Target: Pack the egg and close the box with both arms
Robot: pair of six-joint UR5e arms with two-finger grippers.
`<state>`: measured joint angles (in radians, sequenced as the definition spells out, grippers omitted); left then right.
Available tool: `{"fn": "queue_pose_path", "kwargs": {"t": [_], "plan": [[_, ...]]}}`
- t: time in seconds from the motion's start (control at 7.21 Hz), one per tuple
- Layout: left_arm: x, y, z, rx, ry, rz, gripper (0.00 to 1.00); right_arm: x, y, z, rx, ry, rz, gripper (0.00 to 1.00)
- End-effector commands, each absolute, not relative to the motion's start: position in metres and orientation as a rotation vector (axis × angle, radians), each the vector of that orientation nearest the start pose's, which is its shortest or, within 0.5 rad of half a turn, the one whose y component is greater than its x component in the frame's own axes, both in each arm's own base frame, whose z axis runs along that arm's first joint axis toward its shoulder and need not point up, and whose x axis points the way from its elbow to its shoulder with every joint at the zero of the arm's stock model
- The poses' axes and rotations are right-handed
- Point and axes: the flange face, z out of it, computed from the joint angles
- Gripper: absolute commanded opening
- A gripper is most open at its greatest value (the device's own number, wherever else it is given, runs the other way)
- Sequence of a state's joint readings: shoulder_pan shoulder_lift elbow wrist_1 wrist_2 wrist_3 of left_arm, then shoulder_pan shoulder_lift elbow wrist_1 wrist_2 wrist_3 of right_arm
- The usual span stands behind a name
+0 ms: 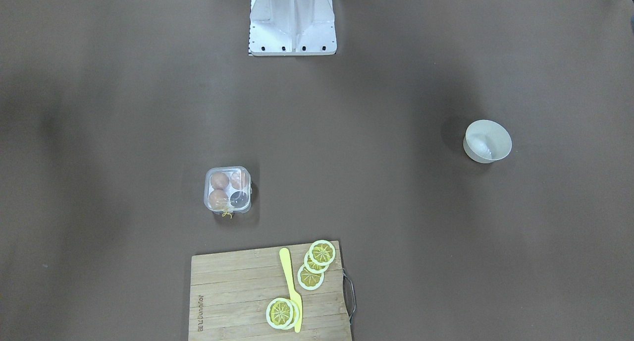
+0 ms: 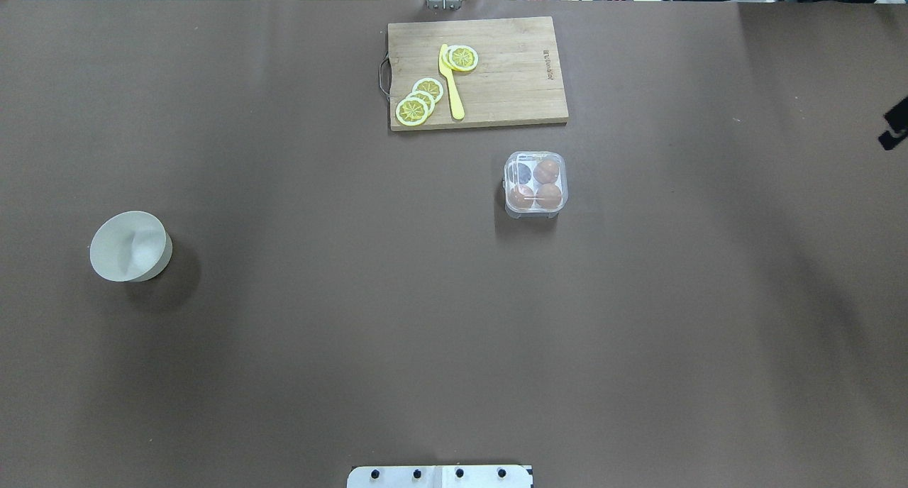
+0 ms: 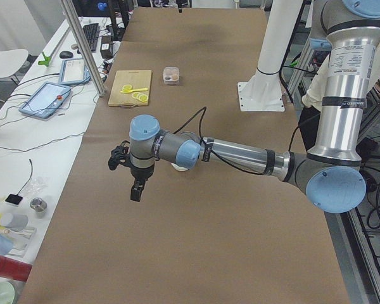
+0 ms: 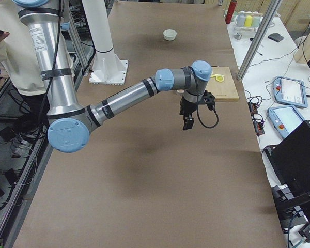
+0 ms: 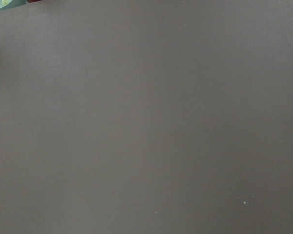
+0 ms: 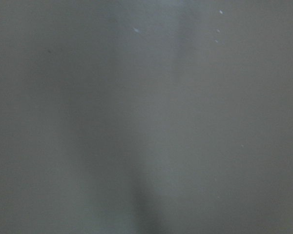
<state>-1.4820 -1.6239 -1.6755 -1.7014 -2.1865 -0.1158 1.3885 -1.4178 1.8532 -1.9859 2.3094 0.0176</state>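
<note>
Though whether open or closed cannot be told, both jaws hang far from the box [image 2: 535, 184].

Wide open brown table [image 2: 319, 346] runs around the egg carton [image 2: 535, 184] on its left, right and robot-facing sides — easy passage there. The only close obstacle is the wooden cutting board [image 2: 511, 84] just beyond its far side, carrying lemon slices [image 2: 413, 111] and a yellow knife [image 2: 452, 94]. The white bowl [image 2: 129, 247] sits way off to the left, well apart.
</note>
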Motion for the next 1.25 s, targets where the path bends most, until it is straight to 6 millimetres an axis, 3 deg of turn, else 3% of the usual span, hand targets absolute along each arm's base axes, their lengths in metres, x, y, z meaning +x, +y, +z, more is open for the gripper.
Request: {"fn": "queue_pose_path", "kwargs": {"t": [0.0, 0.14, 0.28, 0.42, 0.55, 1.11], "plan": [[-0.037, -0.516, 0.613, 0.147, 0.629, 0.047, 0.98, 0.039, -0.493, 0.573, -0.120, -0.776, -0.112, 1.00], [-0.043, -0.512, 0.622, 0.126, 0.675, 0.027, 0.98, 0.063, -0.490, 0.601, -0.143, -0.818, -0.061, 1.00], [-0.061, -0.509, 0.634, 0.109, 0.730, -0.020, 0.98, 0.087, -0.488, 0.630, -0.128, -0.839, -0.081, 1.00], [-0.062, -0.505, 0.632, 0.108, 0.765, -0.025, 0.98, 0.095, -0.485, 0.640, -0.114, -0.837, -0.076, 1.00], [-0.061, -0.497, 0.633, 0.102, 0.779, -0.029, 0.98, 0.095, -0.481, 0.645, -0.121, -0.838, -0.069, 1.00], [-0.061, -0.501, 0.628, 0.108, 0.779, -0.033, 0.98, 0.102, -0.485, 0.641, -0.055, -0.807, -0.083, 1.00]]}}
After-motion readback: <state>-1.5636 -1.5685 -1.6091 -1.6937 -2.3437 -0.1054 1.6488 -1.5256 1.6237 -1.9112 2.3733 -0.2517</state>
